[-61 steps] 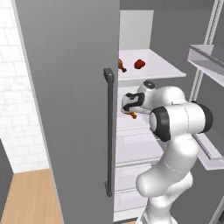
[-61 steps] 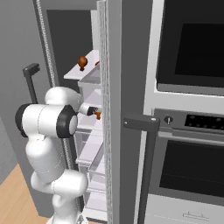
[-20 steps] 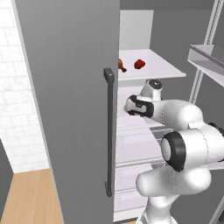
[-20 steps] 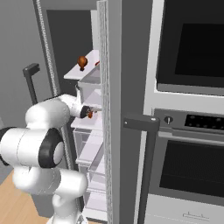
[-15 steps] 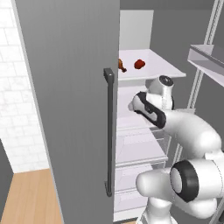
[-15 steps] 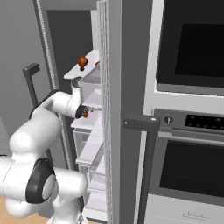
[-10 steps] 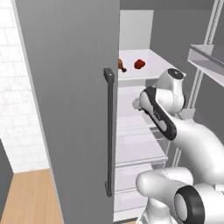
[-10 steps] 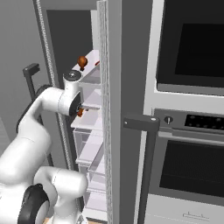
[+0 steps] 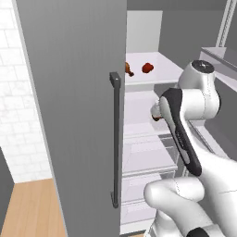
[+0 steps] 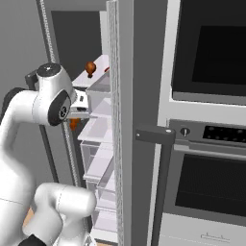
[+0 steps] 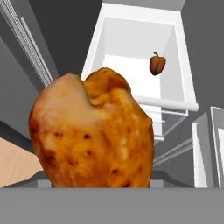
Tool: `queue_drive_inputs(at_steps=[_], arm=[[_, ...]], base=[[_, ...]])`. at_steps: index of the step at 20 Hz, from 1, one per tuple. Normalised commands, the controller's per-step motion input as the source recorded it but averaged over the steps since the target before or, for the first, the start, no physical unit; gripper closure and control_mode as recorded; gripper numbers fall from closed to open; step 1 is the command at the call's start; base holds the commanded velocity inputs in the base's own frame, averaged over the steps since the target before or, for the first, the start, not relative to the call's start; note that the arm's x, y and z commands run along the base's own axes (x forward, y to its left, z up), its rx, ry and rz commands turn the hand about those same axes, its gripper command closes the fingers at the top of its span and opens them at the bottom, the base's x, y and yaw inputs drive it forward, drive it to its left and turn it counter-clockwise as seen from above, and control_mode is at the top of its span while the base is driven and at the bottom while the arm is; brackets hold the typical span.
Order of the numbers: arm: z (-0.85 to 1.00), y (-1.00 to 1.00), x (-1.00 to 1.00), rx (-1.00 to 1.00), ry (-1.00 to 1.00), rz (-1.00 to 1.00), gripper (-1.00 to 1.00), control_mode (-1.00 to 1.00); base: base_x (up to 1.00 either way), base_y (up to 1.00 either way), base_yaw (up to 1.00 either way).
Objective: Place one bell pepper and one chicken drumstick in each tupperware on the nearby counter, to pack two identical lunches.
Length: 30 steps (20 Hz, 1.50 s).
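My gripper (image 10: 80,114) is shut on a chicken drumstick (image 11: 94,135), an orange-brown roasted leg that looms close in the hand view and hides the fingertips. A bit of it peeks out below the hand (image 10: 73,124), in front of the open fridge's shelves. A second chicken drumstick (image 9: 128,69) and a red bell pepper (image 9: 147,67) lie on the upper white shelf (image 9: 159,74). In the hand view another bell pepper (image 11: 157,64) lies well beyond the held leg. The tupperware and the counter are out of view.
The grey fridge door (image 9: 74,115) with its dark handle (image 9: 115,139) stands open on the left. Clear drawers (image 10: 98,158) sit below the shelves. A built-in oven (image 10: 206,158) with a bar handle (image 10: 163,139) stands to the right.
The arm has swung its elbow down and to the right. The hand has turned and shifted slightly right, away from the door, still carrying the drumstick.
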Motion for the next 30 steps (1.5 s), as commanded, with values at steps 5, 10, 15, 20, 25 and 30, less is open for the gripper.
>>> queue_drive_inputs(at_steps=[5,10,15,20,25,30], arm=[[0.0,0.08,-1.0,-0.19,-0.25,0.0,1.0,-1.0],[0.07,0.04,-1.0,-0.03,-0.47,0.07,1.0,-1.0],[0.1,0.1,-0.64,0.0,-0.5,0.01,1.0,-1.0],[0.0,0.0,0.0,0.0,0.0,0.0,1.0,1.0],[0.0,0.0,0.0,0.0,0.0,0.0,1.0,1.0],[0.0,0.0,0.0,0.0,0.0,0.0,1.0,1.0]], base=[[0.0,0.0,0.0],[0.0,0.0,0.0],[0.0,0.0,0.0],[-0.74,0.0,0.01],[-1.0,-0.44,-0.39],[-0.62,-0.94,-0.45]])
